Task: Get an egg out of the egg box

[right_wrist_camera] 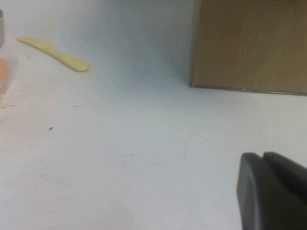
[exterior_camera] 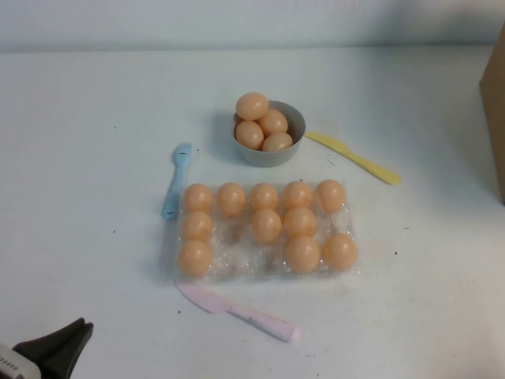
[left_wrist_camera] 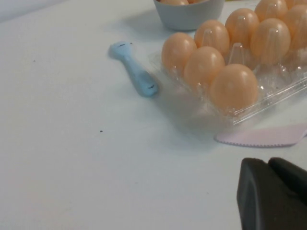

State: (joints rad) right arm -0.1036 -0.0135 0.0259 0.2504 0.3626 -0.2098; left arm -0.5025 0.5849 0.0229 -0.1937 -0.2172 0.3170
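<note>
The clear plastic egg box [exterior_camera: 237,257] lies at the table's middle with several pale orange eggs [exterior_camera: 266,225] in its cups; some cups are bare. It also shows in the left wrist view [left_wrist_camera: 273,96], with its near corner egg [left_wrist_camera: 233,87] in front. My left gripper [exterior_camera: 75,335] is shut and empty at the front left, well short of the box; its tips show in the left wrist view [left_wrist_camera: 268,165]. My right gripper [right_wrist_camera: 263,157] is shut and empty over bare table to the right of the box, out of the high view.
A round grey bowl [exterior_camera: 293,118] with several eggs stands behind the box. A blue fork [exterior_camera: 177,180] lies left of the box, a pink knife [exterior_camera: 237,310] in front, a yellow knife [exterior_camera: 353,156] behind right. A cardboard box [exterior_camera: 494,110] stands at the right edge.
</note>
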